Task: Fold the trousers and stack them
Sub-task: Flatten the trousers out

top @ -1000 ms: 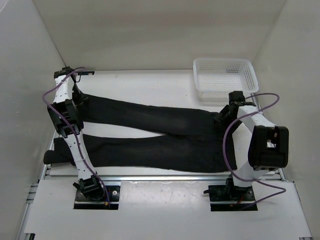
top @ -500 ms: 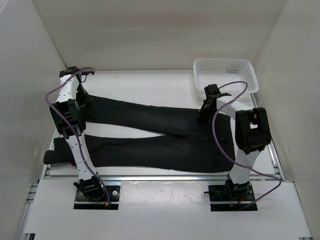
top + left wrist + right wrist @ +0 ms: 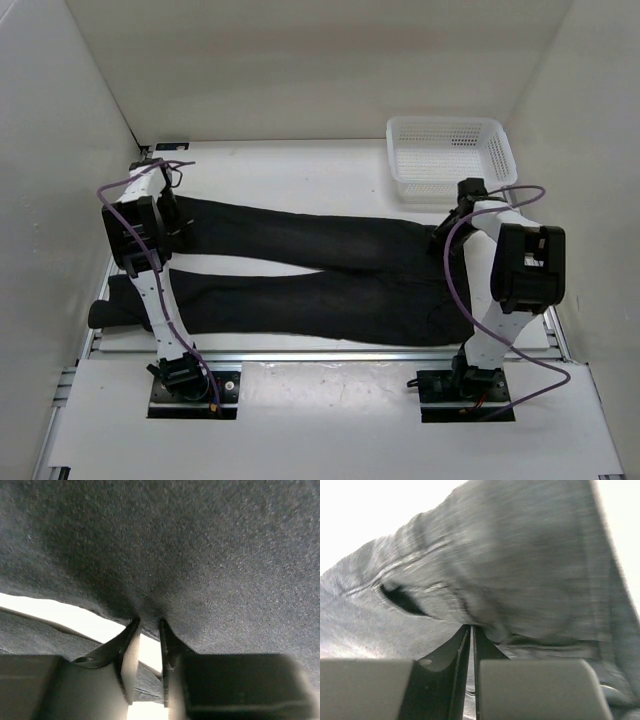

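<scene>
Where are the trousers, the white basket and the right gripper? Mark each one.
trousers [image 3: 320, 300], top external view, middle of the near leg.
white basket [image 3: 445, 150], top external view, bare mesh inside it.
right gripper [image 3: 470, 628], right wrist view, between its fingertips, which pinch the cloth.

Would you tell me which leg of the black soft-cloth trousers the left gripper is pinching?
The far leg, nearer the white mesh basket; the left gripper pinches its cuff end. The near leg lies ungripped.
</scene>
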Controlling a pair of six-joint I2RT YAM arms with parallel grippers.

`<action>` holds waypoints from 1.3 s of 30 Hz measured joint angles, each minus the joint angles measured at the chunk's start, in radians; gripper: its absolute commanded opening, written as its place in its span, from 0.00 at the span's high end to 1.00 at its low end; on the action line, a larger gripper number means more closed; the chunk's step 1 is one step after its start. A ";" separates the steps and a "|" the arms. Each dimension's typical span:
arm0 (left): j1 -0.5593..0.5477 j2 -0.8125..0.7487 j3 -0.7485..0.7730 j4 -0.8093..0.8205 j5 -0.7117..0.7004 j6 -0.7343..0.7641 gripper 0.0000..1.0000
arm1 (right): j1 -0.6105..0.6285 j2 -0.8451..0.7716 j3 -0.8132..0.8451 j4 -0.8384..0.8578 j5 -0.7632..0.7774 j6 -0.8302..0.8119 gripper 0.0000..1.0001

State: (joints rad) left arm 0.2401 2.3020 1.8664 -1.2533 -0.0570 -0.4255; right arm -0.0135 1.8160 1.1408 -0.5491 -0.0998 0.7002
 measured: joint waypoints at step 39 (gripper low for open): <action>-0.175 -0.027 0.133 -0.062 -0.031 0.003 0.64 | -0.108 0.143 0.213 -0.101 0.132 0.008 1.00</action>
State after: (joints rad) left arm 0.0654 2.2753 1.9995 -1.3155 -0.0875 -0.4221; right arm -0.1211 1.9587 1.3540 -0.6506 0.0326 0.7078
